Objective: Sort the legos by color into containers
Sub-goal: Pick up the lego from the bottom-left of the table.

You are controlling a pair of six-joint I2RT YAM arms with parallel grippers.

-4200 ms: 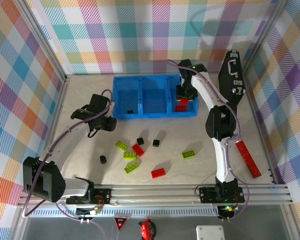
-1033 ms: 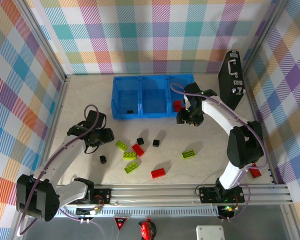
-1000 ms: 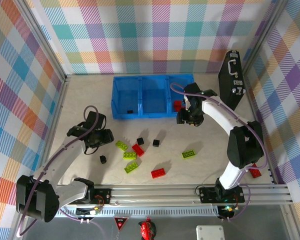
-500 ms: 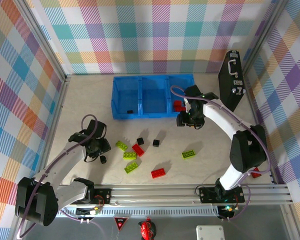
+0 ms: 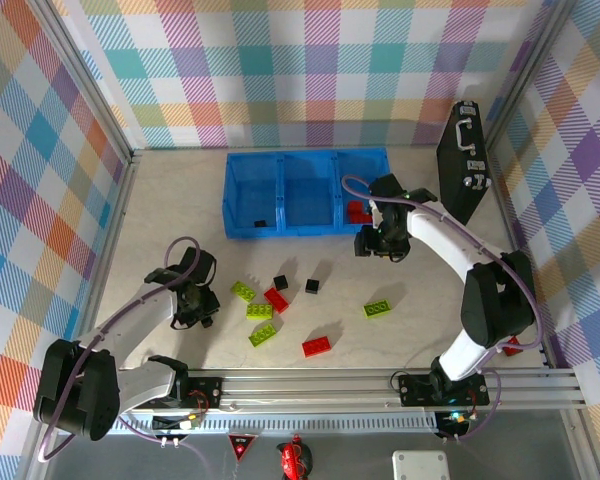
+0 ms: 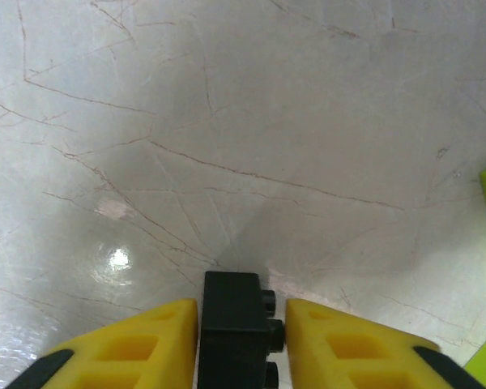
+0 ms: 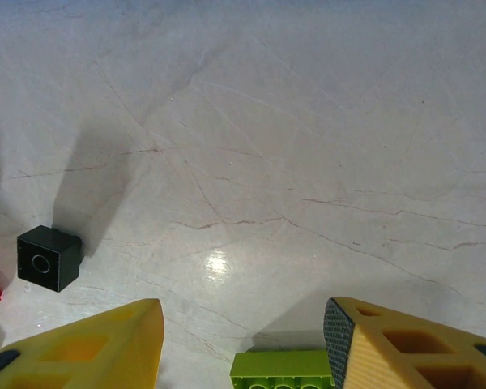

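Note:
A black lego cube sits on the table between the yellow fingers of my left gripper, which is not yet shut on it; from above this gripper is at the table's left front. My right gripper hangs open just in front of the blue three-compartment tray. Between its open fingers there is bare table, with a lime-green lego at the frame's bottom edge. A black cube lies to its left. Red, green and black legos are scattered mid-table. One black lego lies in the tray's left compartment and red ones in the right.
A black briefcase leans at the back right wall. A red stick peeks out behind the right arm at the right edge. A metal rail runs along the near edge, and plaid walls enclose the table.
My left gripper moved toward the near edge, came down over the black cube and partly closed around it. My right gripper moved well out from over the tray, still open.

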